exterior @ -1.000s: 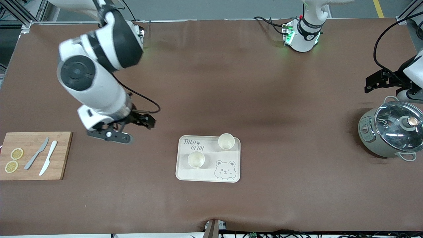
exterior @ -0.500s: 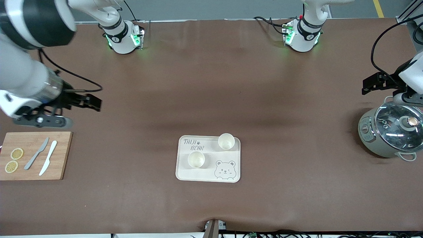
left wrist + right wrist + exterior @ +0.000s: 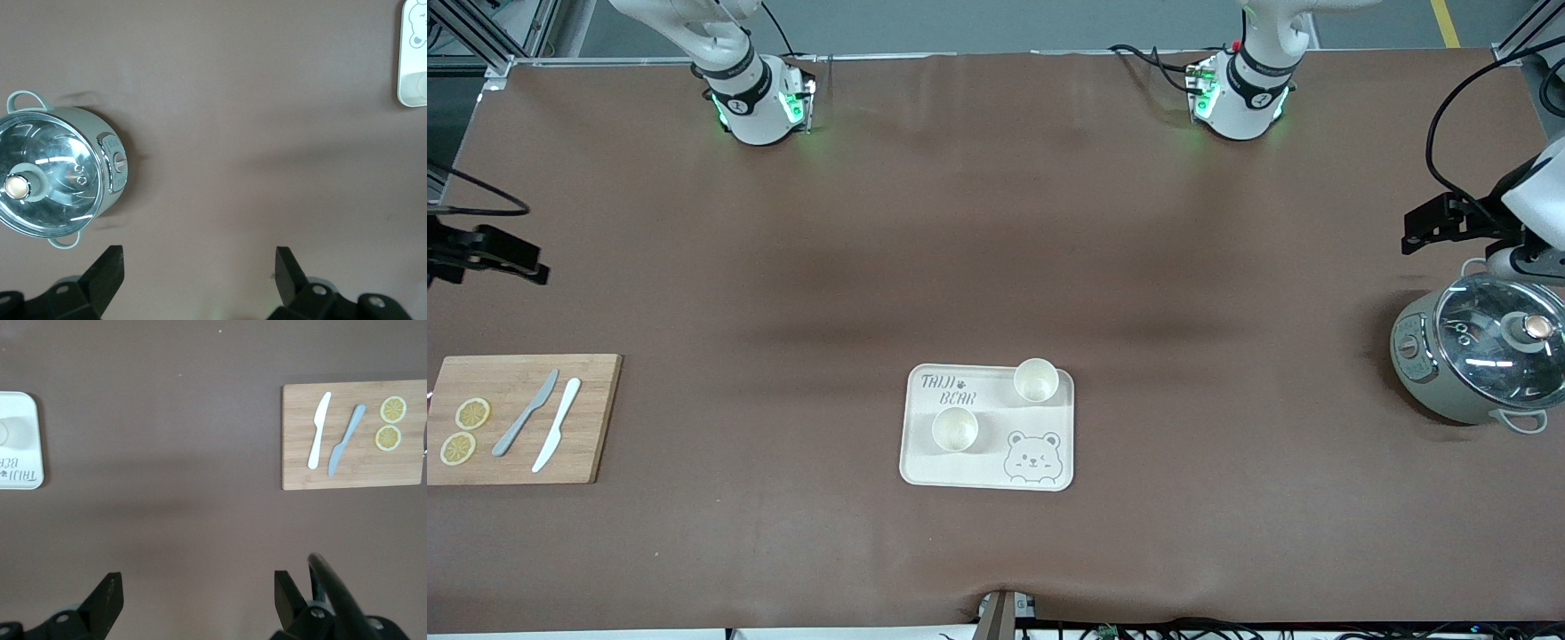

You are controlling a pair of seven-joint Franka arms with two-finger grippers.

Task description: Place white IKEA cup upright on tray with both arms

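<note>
Front view: two cups [image 3: 1036,380] stand upright on the tray [image 3: 1049,484]; right gripper [image 3: 489,253] has retreated to the worktop's edge. Wrist views: left gripper [image 3: 199,267] by the pot [image 3: 57,177], both fingers [image 3: 110,597] spread, empty; task looks done

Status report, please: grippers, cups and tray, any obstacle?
Left gripper open, above table near pot. Right gripper open, near cutting board. Two cups upright on tray. No obstacle.
</note>
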